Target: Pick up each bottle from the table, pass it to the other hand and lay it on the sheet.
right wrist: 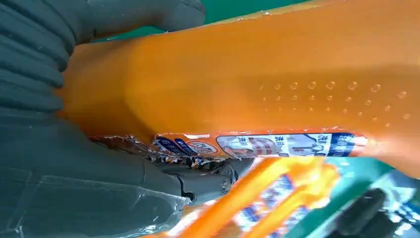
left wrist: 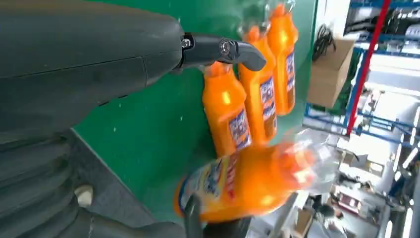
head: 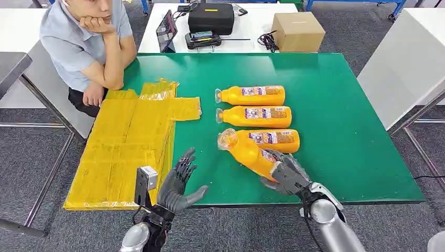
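Note:
My right hand [head: 286, 176] grips an orange bottle [head: 247, 150] by its base, lifted and tilted with its clear cap toward the left; up close the bottle's side [right wrist: 277, 84] is against the palm. Three more orange bottles lie side by side on the green table [head: 341, 121]: the far one [head: 252, 95], the middle one [head: 254, 116] and the near one [head: 273, 139]. My left hand [head: 178, 184] hovers open over the table's front edge, fingers spread, beside the yellow sheet [head: 126, 147]. From the left wrist the held bottle [left wrist: 247, 183] looks blurred, the lying bottles [left wrist: 257, 99] behind it.
A person [head: 86, 42] sits at the table's far left corner, leaning on an elbow close to the sheet. A white table behind holds a black case [head: 211, 17], a tablet [head: 166, 30] and a cardboard box [head: 297, 31]. Another white table [head: 409, 58] stands on the right.

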